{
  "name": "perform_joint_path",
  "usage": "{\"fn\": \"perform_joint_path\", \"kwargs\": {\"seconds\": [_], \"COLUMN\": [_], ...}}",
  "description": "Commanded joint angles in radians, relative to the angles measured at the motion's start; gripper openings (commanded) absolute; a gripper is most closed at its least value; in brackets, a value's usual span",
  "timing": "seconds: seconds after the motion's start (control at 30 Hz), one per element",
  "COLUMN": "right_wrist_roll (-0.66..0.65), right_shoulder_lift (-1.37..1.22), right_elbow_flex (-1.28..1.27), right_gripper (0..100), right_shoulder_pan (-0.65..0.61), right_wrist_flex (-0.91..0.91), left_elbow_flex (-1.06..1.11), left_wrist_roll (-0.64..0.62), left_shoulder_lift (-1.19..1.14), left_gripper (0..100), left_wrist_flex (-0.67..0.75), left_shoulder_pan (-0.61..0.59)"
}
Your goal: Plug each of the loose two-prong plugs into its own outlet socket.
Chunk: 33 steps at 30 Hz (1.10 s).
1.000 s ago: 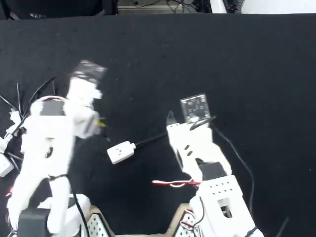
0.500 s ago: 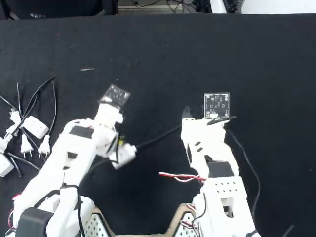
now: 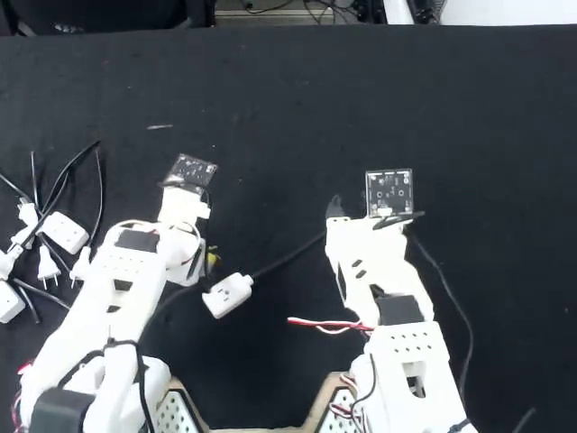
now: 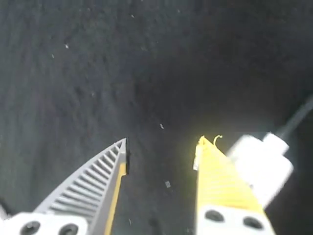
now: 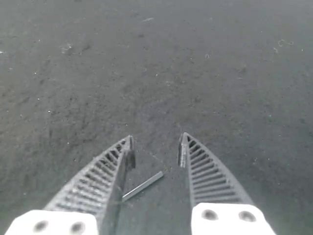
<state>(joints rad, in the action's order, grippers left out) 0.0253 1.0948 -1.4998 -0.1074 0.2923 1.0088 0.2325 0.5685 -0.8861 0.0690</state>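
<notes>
Though left gripper gapes, socket seemingly lies outside its yellow finger.

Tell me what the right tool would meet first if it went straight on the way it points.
Likely the bare black table cover; nothing else lies ahead of the open right tool. A thin grey sliver lies back between its fingers, not ahead. Depth is unclear.

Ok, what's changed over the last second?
The left arm swung from the far left toward the middle, over the white outlet socket, then drew back a little; its jaws are open, nothing taken. The socket was nudged slightly toward the arms' bases. The right arm shifted slightly right. The loose plugs stayed put.
</notes>
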Motion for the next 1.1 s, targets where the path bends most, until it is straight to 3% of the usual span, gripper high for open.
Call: {"fn": "perform_joint_path", "kwargs": {"seconds": [0.0,0.23,0.43,0.8,1.07], "right_wrist_roll": [0.006,0.006,0.012,0.011,0.006], "right_shoulder_lift": [-0.004,-0.004,-0.004,-0.004,-0.004], "right_elbow_flex": [0.073,0.077,0.085,0.084,0.082], "right_gripper": [14.1,14.1,14.1,14.1,14.1], "right_shoulder_pan": [-0.014,0.032,0.057,0.055,0.055], "right_wrist_flex": [-0.018,-0.018,-0.018,-0.018,-0.018], "left_elbow_flex": [-0.082,0.124,0.226,0.16,0.036], "left_wrist_roll": [-0.005,0.097,0.141,0.132,0.083], "left_shoulder_lift": [0.115,0.376,0.468,0.086,-0.117], "left_gripper": [23,23,23,23,22], "left_wrist_flex": [-0.169,-0.146,-0.092,0.072,0.064], "left_shoulder_pan": [0.074,0.285,0.326,0.325,0.295]}}
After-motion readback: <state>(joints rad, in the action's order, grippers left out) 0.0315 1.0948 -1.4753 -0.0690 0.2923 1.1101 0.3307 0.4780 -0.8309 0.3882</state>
